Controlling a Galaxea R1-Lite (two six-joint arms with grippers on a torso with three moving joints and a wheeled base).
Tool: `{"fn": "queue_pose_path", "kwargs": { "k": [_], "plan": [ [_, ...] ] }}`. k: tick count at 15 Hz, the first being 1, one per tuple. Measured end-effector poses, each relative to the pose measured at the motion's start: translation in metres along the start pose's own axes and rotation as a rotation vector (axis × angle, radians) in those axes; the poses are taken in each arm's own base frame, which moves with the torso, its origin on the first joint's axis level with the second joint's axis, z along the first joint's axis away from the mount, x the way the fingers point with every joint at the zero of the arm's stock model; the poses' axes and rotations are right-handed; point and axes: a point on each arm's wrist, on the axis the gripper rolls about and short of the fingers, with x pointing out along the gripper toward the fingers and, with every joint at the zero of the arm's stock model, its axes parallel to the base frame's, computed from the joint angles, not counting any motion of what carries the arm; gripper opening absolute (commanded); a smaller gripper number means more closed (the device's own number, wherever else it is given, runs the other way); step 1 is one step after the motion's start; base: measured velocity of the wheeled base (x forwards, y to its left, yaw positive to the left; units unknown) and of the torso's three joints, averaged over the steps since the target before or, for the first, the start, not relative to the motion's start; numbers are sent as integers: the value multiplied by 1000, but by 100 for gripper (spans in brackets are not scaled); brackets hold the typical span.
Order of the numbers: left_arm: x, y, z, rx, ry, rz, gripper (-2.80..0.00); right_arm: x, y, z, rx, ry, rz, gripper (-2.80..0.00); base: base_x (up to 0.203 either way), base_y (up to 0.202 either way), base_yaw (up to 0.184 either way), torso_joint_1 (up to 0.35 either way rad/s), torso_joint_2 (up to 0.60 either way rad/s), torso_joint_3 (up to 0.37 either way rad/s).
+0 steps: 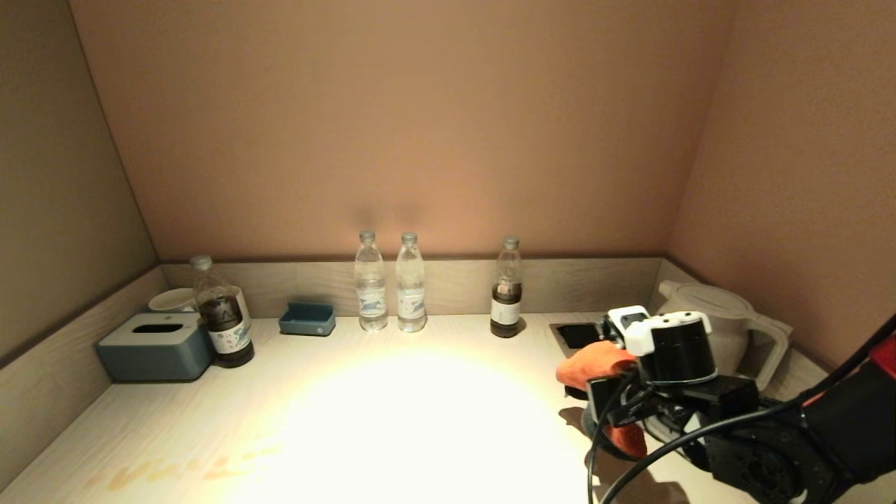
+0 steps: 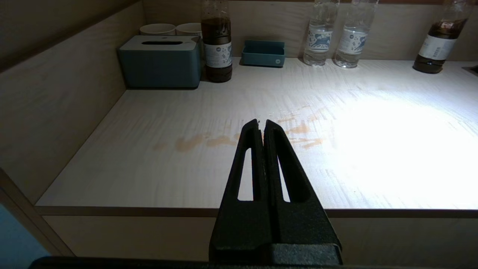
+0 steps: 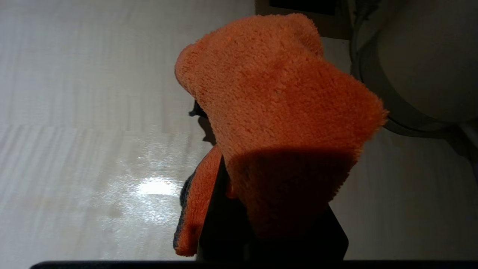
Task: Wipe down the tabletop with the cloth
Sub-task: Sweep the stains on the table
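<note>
Right end effector, beside the kettle, gripped the cloth. Brown stain lay far left of kettle on worktop; left end effector, closed, nearer it.

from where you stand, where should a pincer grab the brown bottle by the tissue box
Take the dark bottle at its bare upper body under the cap, coming from the open tabletop in front; the tissue box blocks one side and cups crowd behind.

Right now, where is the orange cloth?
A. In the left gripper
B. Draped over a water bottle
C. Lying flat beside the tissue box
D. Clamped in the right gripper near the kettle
D: the cloth bunches around the right gripper, shut on it beside the white kettle.
</note>
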Motion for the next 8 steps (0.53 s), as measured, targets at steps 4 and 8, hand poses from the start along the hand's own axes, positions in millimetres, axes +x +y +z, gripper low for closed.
{"fn": "queue_pose_path", "kwargs": {
  "k": [4, 8],
  "plan": [
    [0, 0, 0, 0, 0, 0, -280, 16, -39, -23, 69, 103, -127, -280, 0, 0, 0, 0, 0, 0],
    [0, 0, 0, 0, 0, 0, -280, 29, -49, -52, 73, 189, -166, -280, 0, 0, 0, 0, 0, 0]
  ]
}}
